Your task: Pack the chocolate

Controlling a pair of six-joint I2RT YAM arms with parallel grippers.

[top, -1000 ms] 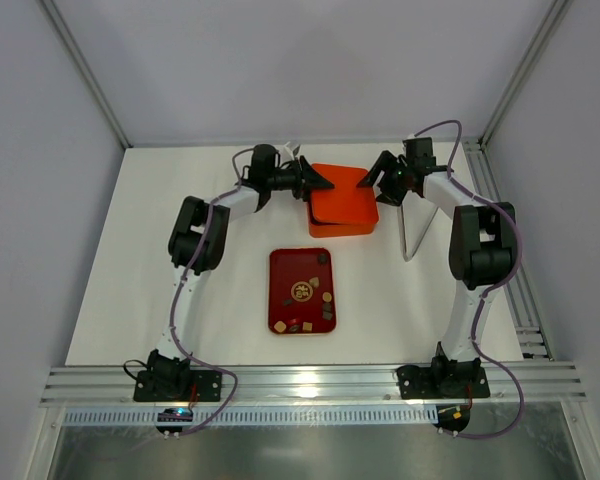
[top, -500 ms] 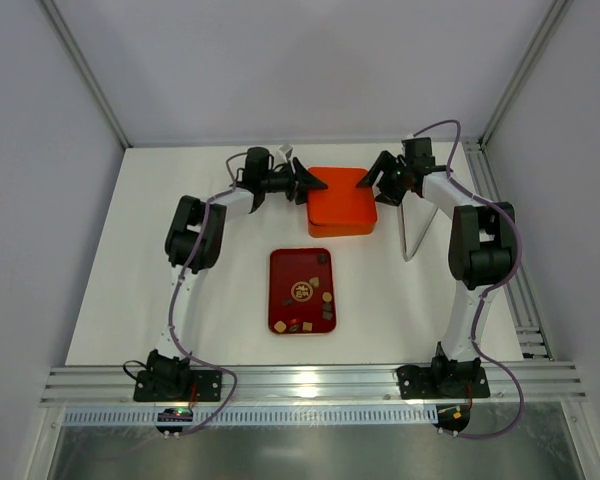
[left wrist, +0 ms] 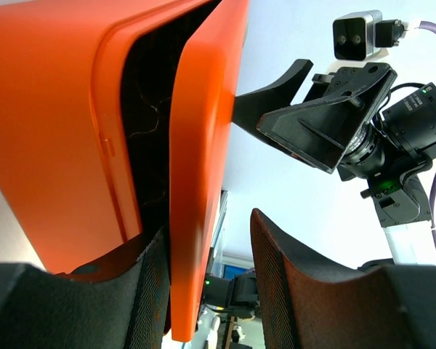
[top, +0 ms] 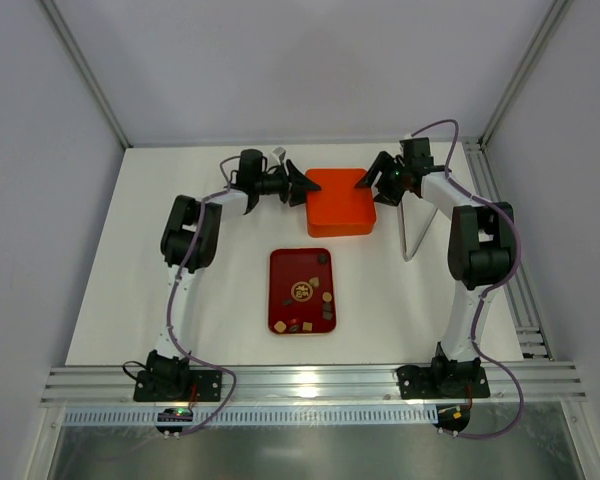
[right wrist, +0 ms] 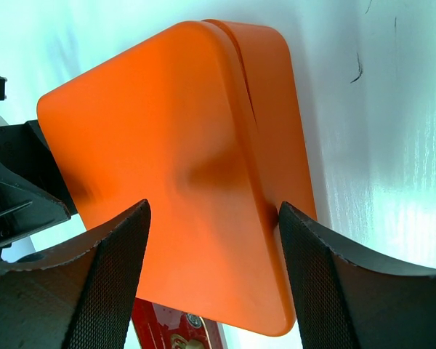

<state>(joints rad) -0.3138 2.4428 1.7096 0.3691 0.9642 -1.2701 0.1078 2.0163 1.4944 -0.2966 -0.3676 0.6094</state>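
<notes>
The chocolate [top: 326, 298] lies as a loose scatter of small dark and tan pieces on the dark red tray [top: 276, 290], which sits on the bench [top: 130, 280] about midway between the two arms, its long axis running from the near edge toward the far wall; none of it is in the orange box [top: 340, 200], which rests just beyond the tray's far end, close to it but not touching; both tools are at the box and well apart from the pieces; the left tool [top: 298, 187] is at the box's left edge with its fingers spread, and in its wrist view the thin edge of the lid [left wrist: 203, 145] stands between them, close against one finger and clear of the other, so it straddles that edge and does not pinch it; a dark gap shows there between lid and box body, so the lid looks slightly ajar on that side; the right tool [top: 377, 181] is at the far right corner of the box, its fingers spread wide over the broad orange top face, which is wider than the gap between them, so it clamps nothing, though whether a pad bears on the surface cannot be told; the step in hand looks like closing the box; the pieces lie toward the arm bases from both tools, and the left tool seems a little nearer the tray's far end.
</notes>
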